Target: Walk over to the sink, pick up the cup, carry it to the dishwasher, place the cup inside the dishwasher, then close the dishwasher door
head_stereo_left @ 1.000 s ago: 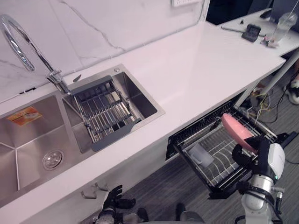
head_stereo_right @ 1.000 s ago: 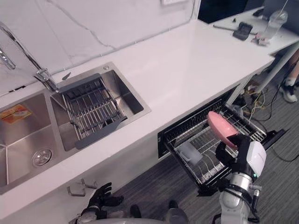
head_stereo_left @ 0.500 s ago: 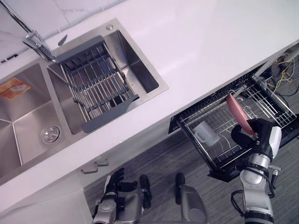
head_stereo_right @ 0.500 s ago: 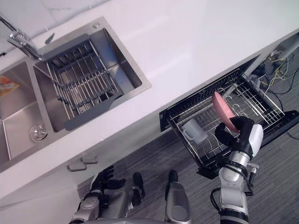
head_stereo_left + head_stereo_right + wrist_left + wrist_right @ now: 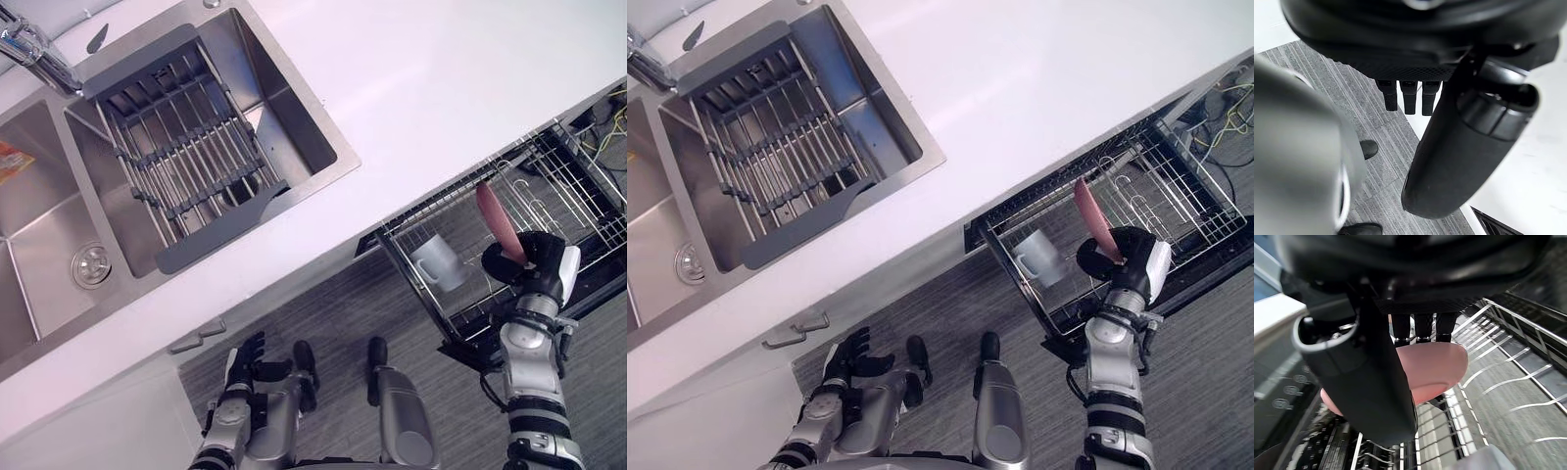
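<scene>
A pink dish [image 5: 495, 220] stands on edge over the pulled-out dishwasher rack [image 5: 578, 186], and my right hand [image 5: 534, 259] is shut on its lower rim. In the right wrist view the pink dish [image 5: 1435, 367] shows past the curled fingers, with my thumb [image 5: 1376, 377] across it. A grey cup [image 5: 438, 264] lies on its side in the near left corner of the rack, a short way left of the dish. My left hand [image 5: 245, 362] hangs low in front of the cabinet, fingers relaxed and holding nothing.
The white counter [image 5: 441, 88] runs above the rack. A steel sink [image 5: 284, 117] on the left holds a grey drain rack [image 5: 176, 157], with the tap [image 5: 29, 49] behind. A cabinet handle [image 5: 196, 338] is below the sink. Grey floor lies in front.
The whole picture has shifted as the camera tilted down. The pink dish now stands more edge-on in my right hand, still over the rack. The cup has not moved.
</scene>
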